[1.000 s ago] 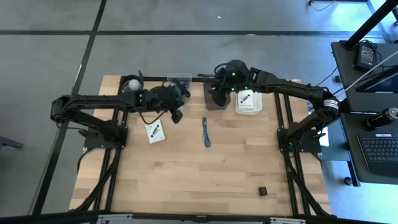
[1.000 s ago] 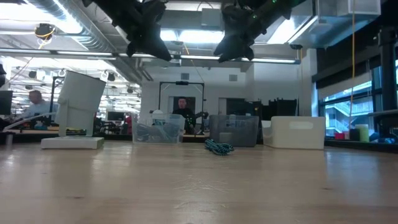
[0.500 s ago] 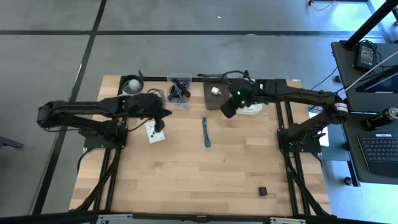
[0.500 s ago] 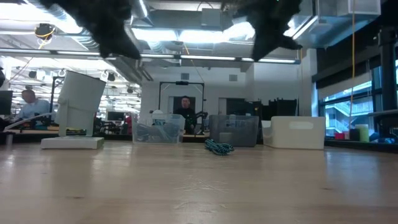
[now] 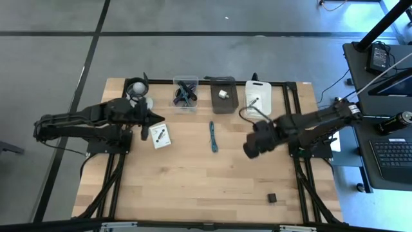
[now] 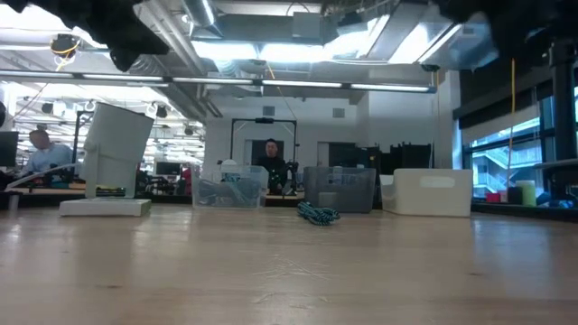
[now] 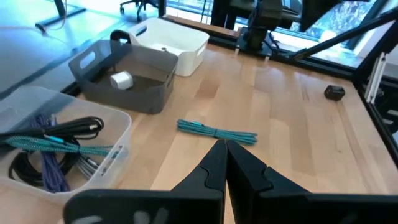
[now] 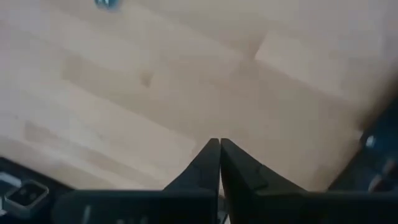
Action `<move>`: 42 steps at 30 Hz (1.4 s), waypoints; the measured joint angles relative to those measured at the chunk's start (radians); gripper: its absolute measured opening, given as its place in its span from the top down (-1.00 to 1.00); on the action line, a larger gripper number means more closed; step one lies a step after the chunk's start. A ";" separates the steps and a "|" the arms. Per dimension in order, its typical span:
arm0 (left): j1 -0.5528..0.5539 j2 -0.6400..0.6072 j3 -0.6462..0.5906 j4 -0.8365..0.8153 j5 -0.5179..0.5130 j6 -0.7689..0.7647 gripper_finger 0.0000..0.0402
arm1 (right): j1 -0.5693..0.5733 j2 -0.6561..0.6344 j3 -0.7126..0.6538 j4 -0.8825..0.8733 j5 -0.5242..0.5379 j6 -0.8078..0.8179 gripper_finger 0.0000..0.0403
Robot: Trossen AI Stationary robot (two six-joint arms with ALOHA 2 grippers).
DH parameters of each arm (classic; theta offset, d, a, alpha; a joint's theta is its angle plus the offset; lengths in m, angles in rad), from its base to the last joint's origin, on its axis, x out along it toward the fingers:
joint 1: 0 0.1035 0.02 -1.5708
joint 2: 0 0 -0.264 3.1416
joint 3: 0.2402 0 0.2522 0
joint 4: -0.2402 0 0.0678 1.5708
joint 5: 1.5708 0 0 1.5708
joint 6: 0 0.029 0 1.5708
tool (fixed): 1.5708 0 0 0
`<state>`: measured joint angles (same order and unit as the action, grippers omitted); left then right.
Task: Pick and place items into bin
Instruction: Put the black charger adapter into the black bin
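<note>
Grippers: my right gripper [image 5: 248, 152] is pressed together over bare tabletop [image 5: 193, 187], teal strap [image 5: 212, 136] off beside it; left gripper [image 5: 144, 133] pinched empty, in the air by the white card [image 5: 161, 136].

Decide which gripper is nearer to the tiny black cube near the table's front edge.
The right gripper is nearer: it hangs just behind the tiny black cube. The left gripper sits across the table by the white card.

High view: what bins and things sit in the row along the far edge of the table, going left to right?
White ball → clear bin of cables → grey bin with a small white item → white bin.
</note>
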<state>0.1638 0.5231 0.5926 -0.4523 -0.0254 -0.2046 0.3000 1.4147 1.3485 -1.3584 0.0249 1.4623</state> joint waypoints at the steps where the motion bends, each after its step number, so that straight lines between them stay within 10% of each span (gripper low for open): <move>1: 0.000 -0.007 0.000 -0.002 0.000 0.006 0.99 | 0.027 0.004 0.000 -0.002 -0.004 0.035 0.91; 11: 0.000 -0.004 -0.001 -0.018 0.000 0.009 0.99 | 0.229 0.053 -0.126 0.074 -0.109 0.279 0.53; 25: 0.000 -0.004 -0.001 -0.020 0.000 0.009 0.99 | 0.417 0.053 -0.552 0.797 -0.374 0.733 -0.46; 42: 0.000 -0.003 -0.001 -0.021 0.000 0.008 0.99 | 0.464 0.179 -0.587 0.934 -0.399 0.745 -0.55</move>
<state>0.1638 0.5198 0.5919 -0.4732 -0.0254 -0.1963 0.7639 1.5936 0.7620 -0.4239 -0.3745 2.2074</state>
